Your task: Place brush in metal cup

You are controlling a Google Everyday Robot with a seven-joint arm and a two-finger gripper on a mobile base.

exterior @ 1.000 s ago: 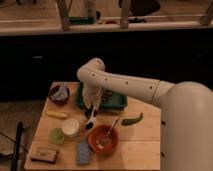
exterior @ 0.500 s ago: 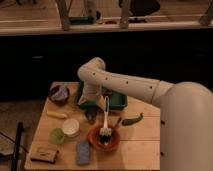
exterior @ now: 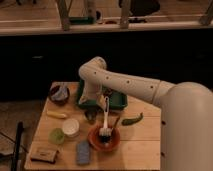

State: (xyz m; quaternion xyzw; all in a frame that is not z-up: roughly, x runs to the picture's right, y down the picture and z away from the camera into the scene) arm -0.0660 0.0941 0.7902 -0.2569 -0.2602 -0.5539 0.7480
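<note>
Your arm (exterior: 130,85) reaches in from the right over the table (exterior: 140,150), and its gripper (exterior: 103,98) hangs at the near edge of the green tray (exterior: 117,102). A second ago the brush (exterior: 106,117) was slanted beside the orange bowl (exterior: 94,142). Now it stands upright, bristles low in the bowl and handle top at the gripper. The gripper is open, not clamped on it. The metal cup (exterior: 90,116) sits just left of the handle, not touching it, so only a grasp, a lift and a short carry left should remain.
</note>
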